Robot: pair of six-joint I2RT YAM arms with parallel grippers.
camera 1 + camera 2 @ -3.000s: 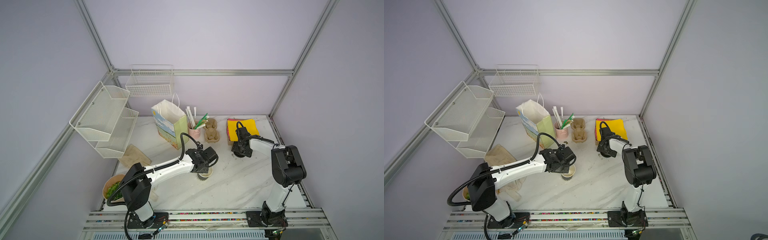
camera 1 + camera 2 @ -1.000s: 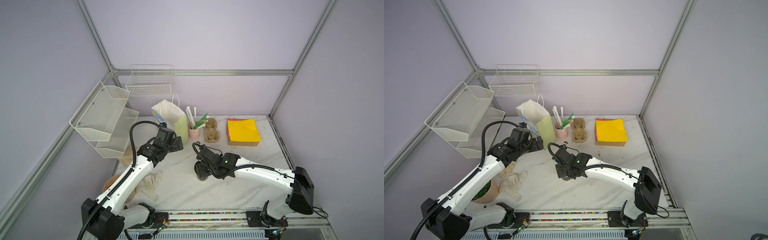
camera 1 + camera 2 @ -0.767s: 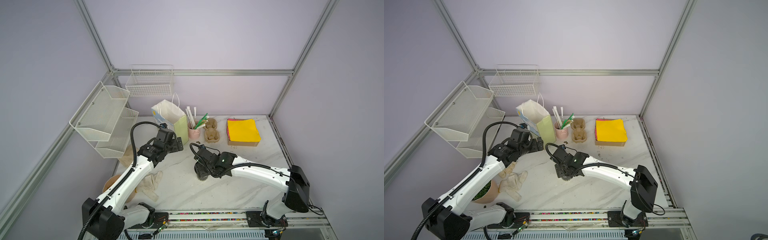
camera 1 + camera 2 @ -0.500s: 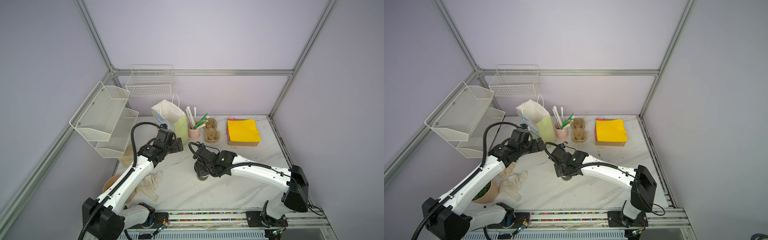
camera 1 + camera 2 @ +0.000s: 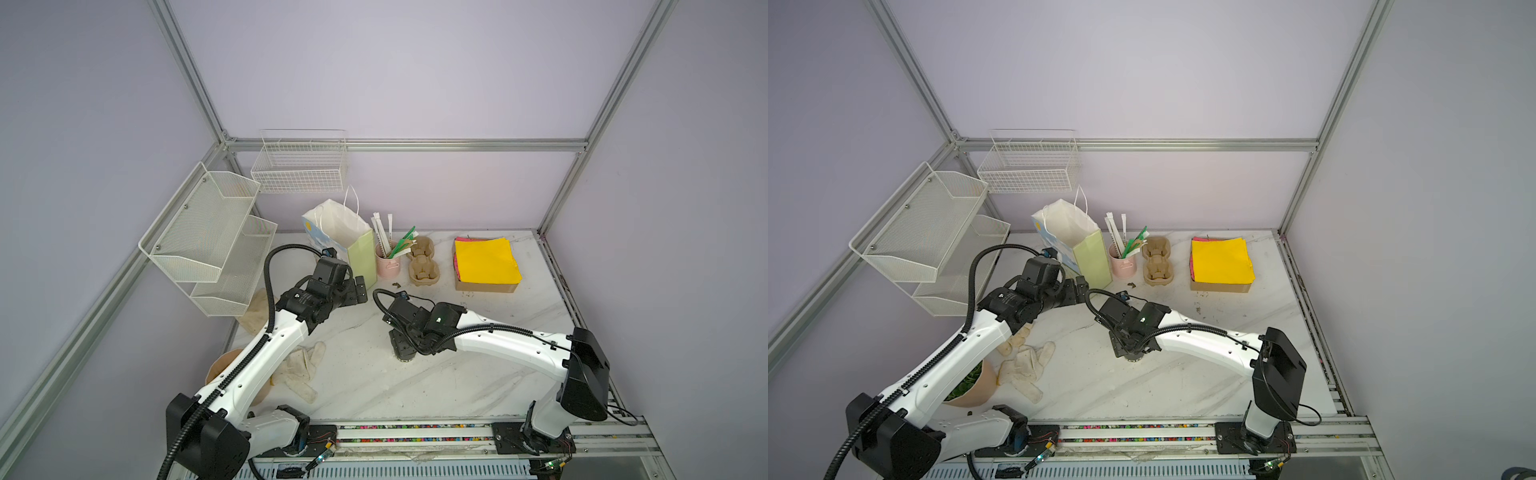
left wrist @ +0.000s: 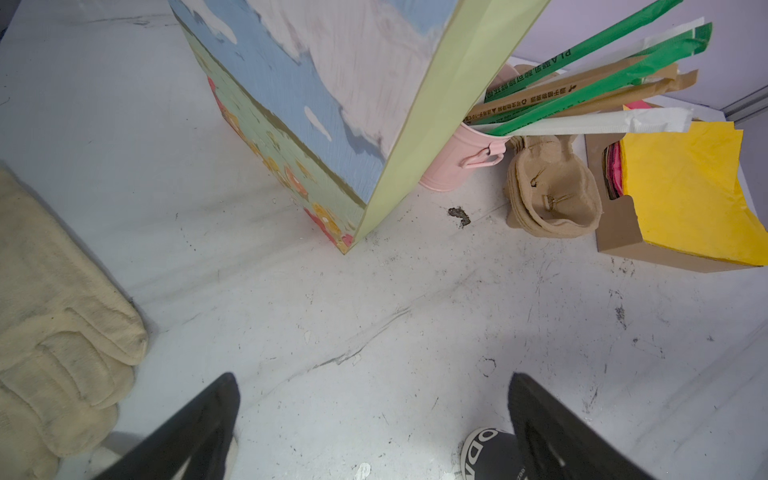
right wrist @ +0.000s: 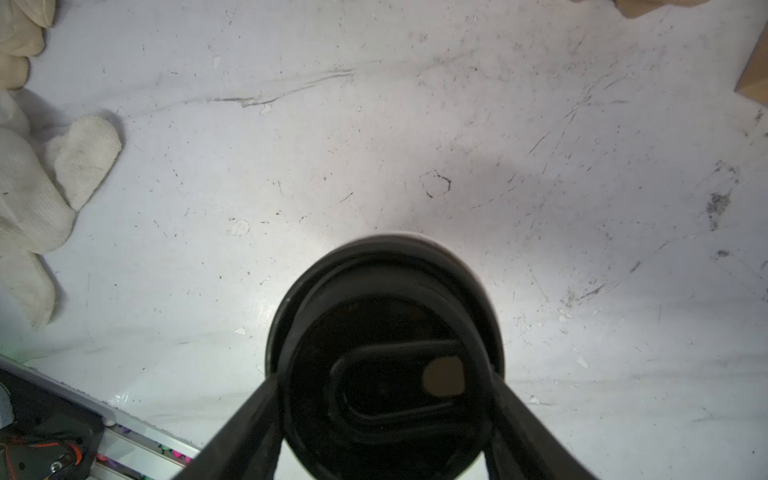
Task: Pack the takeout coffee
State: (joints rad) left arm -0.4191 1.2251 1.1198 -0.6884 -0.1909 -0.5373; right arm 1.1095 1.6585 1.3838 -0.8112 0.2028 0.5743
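Note:
The takeout coffee (image 7: 386,353), a small black cup under a round black sip lid, stands mid-table. In both top views my right gripper (image 5: 405,347) (image 5: 1133,347) covers nearly all of it from above. In the right wrist view that gripper (image 7: 384,382) is shut on the lid, one finger pressed against each side. My left gripper (image 5: 360,287) (image 5: 1080,289) hangs open and empty by the lower corner of the paper bag (image 5: 345,237) (image 6: 332,104). In the left wrist view the cup (image 6: 490,455) shows its white lettering beside one finger of that gripper (image 6: 374,386).
A pink cup of straws (image 5: 388,264), cardboard cup carriers (image 5: 423,266) and a box of yellow napkins (image 5: 484,262) line the back. Cloth gloves (image 5: 301,365) and a brown bowl of greens (image 5: 971,386) lie front left. Wire racks (image 5: 208,232) hang on the left wall.
Three seconds ago my left gripper was at the cup and my right one by the napkin box. Left has drawn back to the bag; right has come onto the cup. Little moved in the last second.

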